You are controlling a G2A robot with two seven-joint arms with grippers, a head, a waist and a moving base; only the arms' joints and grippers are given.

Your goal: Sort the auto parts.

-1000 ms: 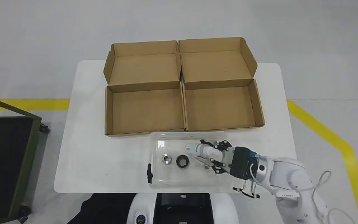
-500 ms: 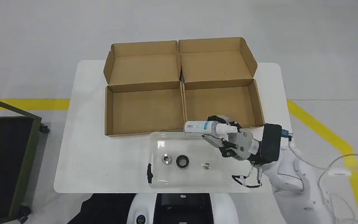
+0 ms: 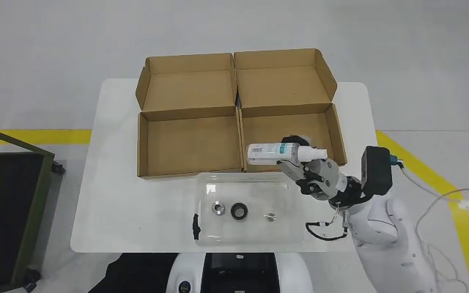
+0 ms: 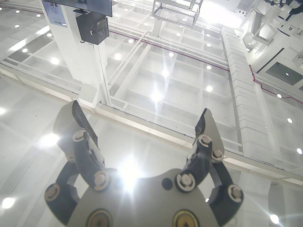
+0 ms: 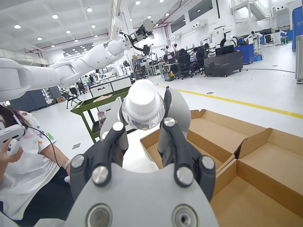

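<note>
Carrying step: the right end effector [image 3: 299, 157] is clamped on a clear bottle [image 3: 268, 151], held lying sideways above the near edge of the near right cardboard box [image 3: 319, 135]. The left end effector [image 4: 139, 114] points at the ceiling [image 4: 165, 72], fingers apart, holding nothing. Three small parts [image 3: 239, 212] lie in the clear tray [image 3: 207, 223] on the bench [image 3: 110, 183]. Next, I judge, the bottle must go further over the box floor and come down low before release

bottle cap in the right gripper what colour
White cap on the bottle, best in the right wrist view.
</note>
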